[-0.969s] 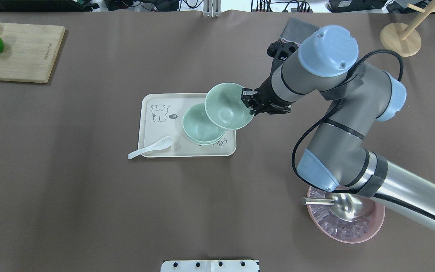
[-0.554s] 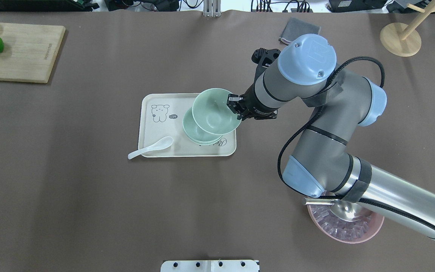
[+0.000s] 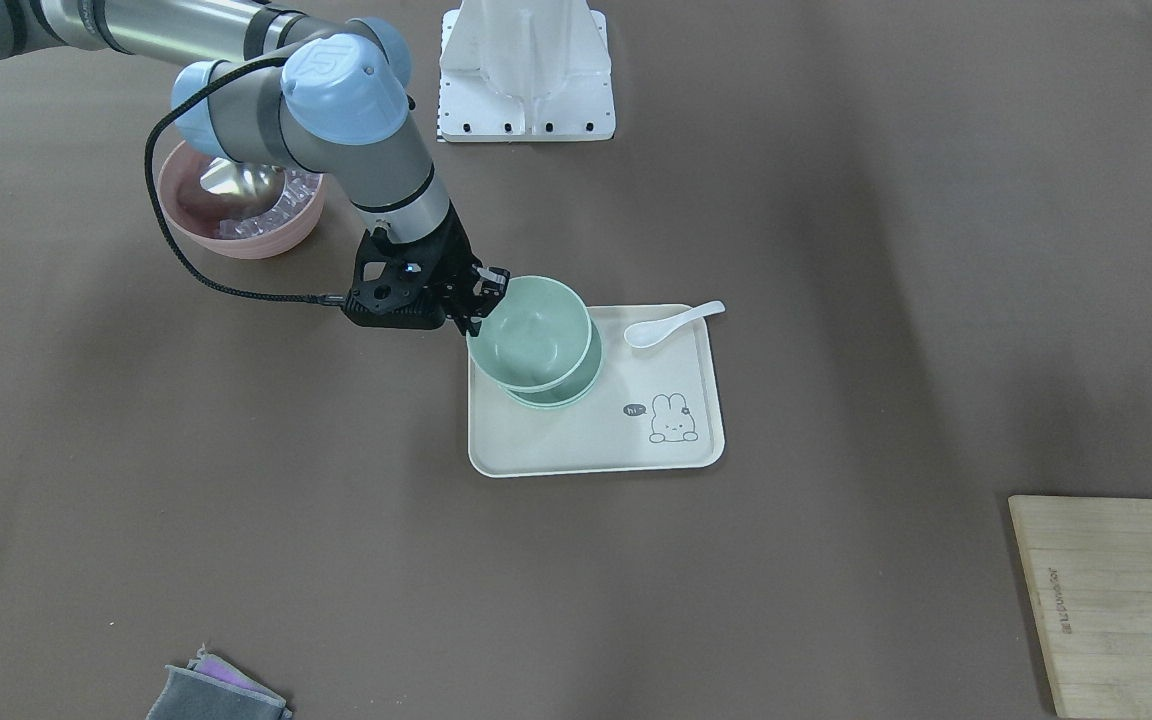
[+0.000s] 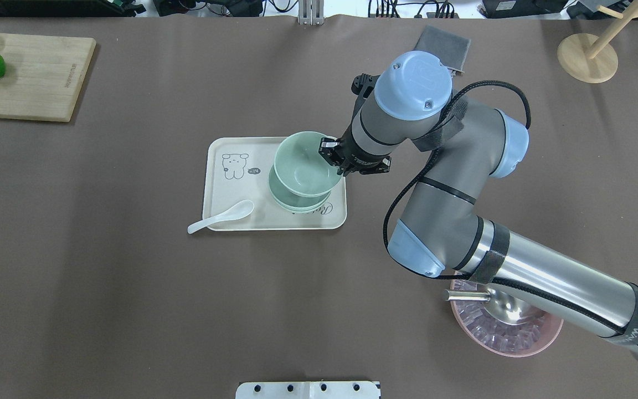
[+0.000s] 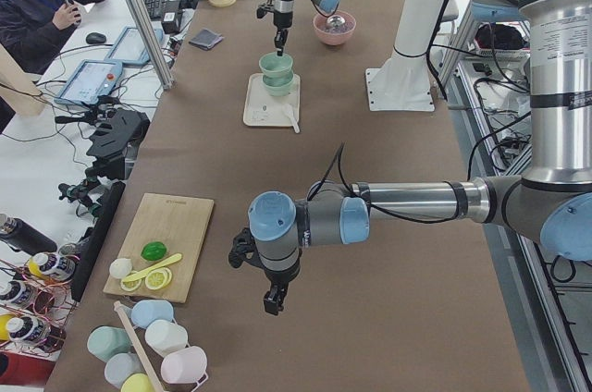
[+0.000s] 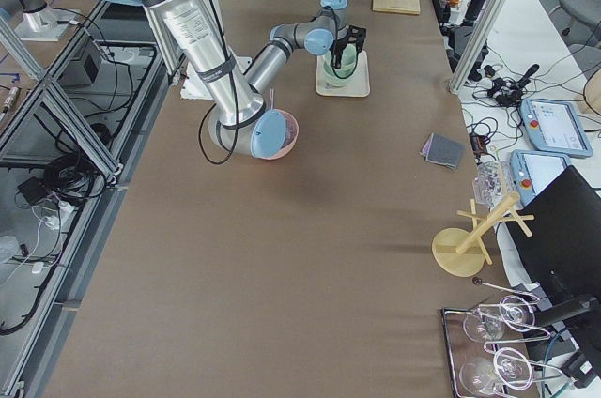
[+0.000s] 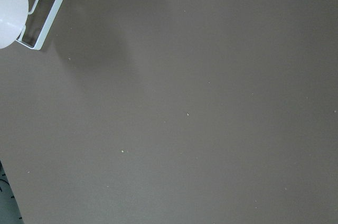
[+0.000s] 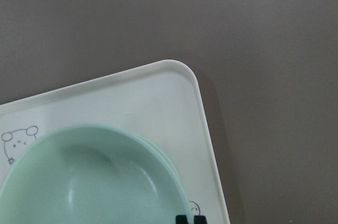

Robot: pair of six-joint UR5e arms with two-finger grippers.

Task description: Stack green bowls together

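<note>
My right gripper [image 4: 331,155] is shut on the right rim of a pale green bowl [image 4: 303,163] and holds it just over the other green bowls [image 4: 298,204], which sit nested on the cream tray [image 4: 230,191]. Two rims show under the held bowl. In the front view the held bowl [image 3: 533,335] overlaps the nested ones [image 3: 568,393], with the right gripper [image 3: 481,298] at its rim. The right wrist view shows the held bowl [image 8: 95,182] over the tray [image 8: 158,94]. My left gripper [image 5: 271,301] hangs over bare table far from the tray; I cannot tell its state.
A white spoon [image 4: 220,216] lies across the tray's near left edge. A pink bowl [image 4: 524,339] with a metal scoop sits under the right arm. A cutting board [image 4: 31,77] with a lime, a grey cloth [image 4: 445,45] and a wooden stand [image 4: 587,55] lie along the far side.
The right gripper has carried the green bowl leftward, from beside the nested bowls to almost directly over them.
</note>
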